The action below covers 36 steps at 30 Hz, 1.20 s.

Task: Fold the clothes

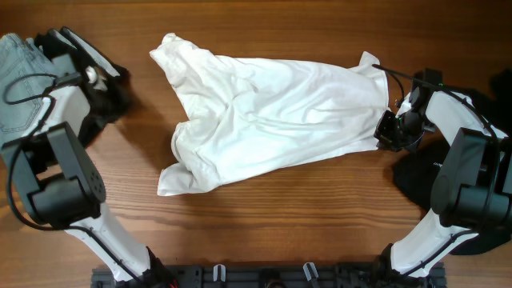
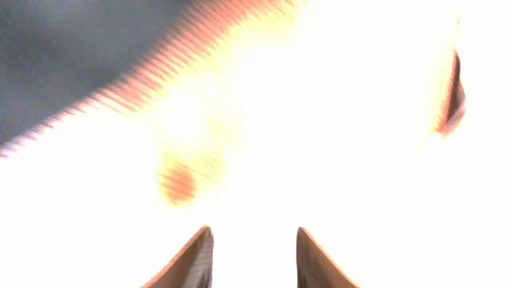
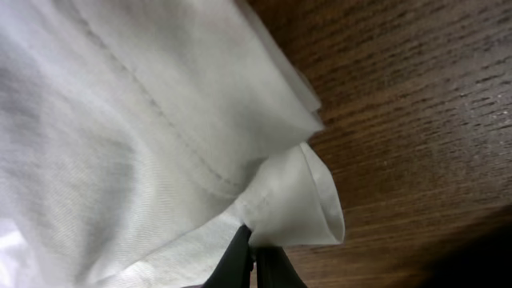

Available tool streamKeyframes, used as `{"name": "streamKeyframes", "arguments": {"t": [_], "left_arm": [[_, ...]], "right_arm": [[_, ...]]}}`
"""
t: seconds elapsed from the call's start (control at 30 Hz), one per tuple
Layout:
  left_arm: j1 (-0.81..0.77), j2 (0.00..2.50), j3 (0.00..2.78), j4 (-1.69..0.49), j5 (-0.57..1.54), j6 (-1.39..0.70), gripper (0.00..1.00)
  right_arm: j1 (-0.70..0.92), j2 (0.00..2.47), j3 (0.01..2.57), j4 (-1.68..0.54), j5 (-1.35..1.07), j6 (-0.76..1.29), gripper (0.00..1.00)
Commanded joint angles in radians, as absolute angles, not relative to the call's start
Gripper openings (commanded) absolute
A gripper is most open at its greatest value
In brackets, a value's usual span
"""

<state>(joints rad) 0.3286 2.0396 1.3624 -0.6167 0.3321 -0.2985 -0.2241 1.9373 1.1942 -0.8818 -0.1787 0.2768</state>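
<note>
A large white T-shirt [image 1: 272, 112] lies crumpled across the middle of the wooden table [image 1: 320, 216]; no print shows on it. My right gripper [image 1: 387, 128] is at its right edge. In the right wrist view the fingers [image 3: 256, 254] are pinched shut on a hemmed fold of the white cloth [image 3: 160, 144]. A black garment [image 1: 484, 104] lies under and behind the right arm. My left gripper [image 1: 100, 76] is at the far left, away from the T-shirt. The left wrist view is washed out by glare, but its fingertips [image 2: 252, 260] stand apart with nothing between them.
A pale blue denim garment [image 1: 18, 68] lies in the top left corner beside the left arm. Dark cloth [image 1: 112, 100] lies just under the left gripper. The arm bases stand at the front edge of the table.
</note>
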Motion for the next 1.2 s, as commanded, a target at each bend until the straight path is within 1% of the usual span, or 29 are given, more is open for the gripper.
{"name": "streamKeyframes", "arguments": {"t": [0.0,0.03,0.07,0.13,0.17,0.23,0.3,0.33,0.37,0.4,0.47,0.5,0.57,0.6,0.63,0.7,0.8,0.83,0.87,0.9,0.93,0.97,1.0,1.03,1.07,1.13,1.17], "left_arm": [[0.207,1.975,1.361,-1.003,0.493,-0.236,0.52],[0.162,1.977,1.348,-1.100,0.484,-0.208,0.58],[0.126,1.977,1.335,-1.151,0.450,-0.200,0.63],[0.040,1.977,1.294,-1.206,0.320,-0.190,0.67],[-0.001,1.977,1.274,-1.221,0.270,-0.190,0.68],[-0.049,1.977,1.262,-1.235,0.250,-0.190,0.69],[-0.098,1.977,1.260,-1.244,0.213,-0.202,0.66],[-0.126,1.977,1.260,-1.254,0.206,-0.216,0.62],[-0.152,1.977,1.260,-1.261,0.207,-0.217,0.51],[-0.171,1.977,1.260,-1.262,0.207,-0.217,0.39],[-0.207,1.977,1.260,-1.261,0.207,-0.218,0.05],[-0.212,1.977,1.261,-1.266,0.207,-0.221,0.04],[-0.194,1.972,1.279,-1.292,0.175,-0.220,0.04],[-0.165,1.960,1.321,-1.304,0.127,-0.221,0.04],[-0.137,1.946,1.373,-1.302,0.121,-0.221,0.04],[-0.068,1.919,1.533,-1.283,0.219,-0.221,0.04],[-0.024,1.916,1.686,-1.215,0.403,-0.221,0.04],[-0.024,1.916,1.690,-1.192,0.413,-0.233,0.08],[-0.025,1.916,1.689,-1.182,0.411,-0.248,0.15],[-0.028,1.921,1.686,-1.164,0.411,-0.247,0.19],[-0.038,1.931,1.686,-1.106,0.411,-0.247,0.27],[-0.043,1.938,1.686,-1.049,0.411,-0.247,0.32],[-0.048,1.945,1.686,-0.994,0.411,-0.247,0.36],[-0.049,1.950,1.686,-0.959,0.409,-0.247,0.36],[-0.051,1.959,1.686,-0.917,0.407,-0.247,0.43],[-0.051,1.970,1.686,-0.944,0.407,-0.250,0.46],[-0.056,1.971,1.686,-1.010,0.381,-0.249,0.48]], "right_arm": [[-0.220,1.940,1.182,-0.894,-0.172,0.289,0.04],[-0.220,1.940,1.182,-0.895,-0.172,0.287,0.05],[-0.220,1.940,1.182,-0.895,-0.172,0.284,0.05],[-0.220,1.940,1.182,-0.895,-0.172,0.283,0.04],[-0.220,1.940,1.182,-0.895,-0.172,0.280,0.05],[-0.220,1.940,1.182,-0.894,-0.172,0.263,0.05],[-0.220,1.940,1.182,-0.895,-0.172,0.262,0.05],[-0.220,1.940,1.182,-0.895,-0.172,0.262,0.05],[-0.220,1.940,1.182,-0.895,-0.172,0.262,0.05],[-0.220,1.940,1.182,-0.895,-0.173,0.262,0.04],[-0.220,1.940,1.182,-0.894,-0.173,0.262,0.04],[-0.220,1.940,1.183,-0.894,-0.173,0.262,0.04],[-0.220,1.938,1.197,-0.904,-0.173,0.249,0.04],[-0.220,1.934,1.228,-0.922,-0.173,0.230,0.04],[-0.220,1.928,1.269,-0.941,-0.176,0.227,0.04],[-0.220,1.907,1.383,-1.002,-0.221,0.209,0.04],[-0.220,1.852,1.466,-1.099,-0.237,0.246,0.04],[-0.220,1.832,1.469,-1.117,-0.237,0.246,0.04],[-0.220,1.817,1.469,-1.124,-0.237,0.246,0.04],[-0.220,1.801,1.469,-1.120,-0.235,0.245,0.04],[-0.220,1.775,1.469,-1.077,-0.209,0.247,0.04],[-0.224,1.769,1.469,-1.032,-0.183,0.272,0.04],[-0.229,1.769,1.469,-0.991,-0.176,0.287,0.04],[-0.234,1.771,1.469,-0.941,-0.176,0.288,0.04],[-0.237,1.776,1.469,-0.896,-0.176,0.289,0.04],[-0.238,1.777,1.469,-0.873,-0.159,0.289,0.04],[-0.238,1.777,1.469,-0.876,-0.113,0.292,0.04]]}}
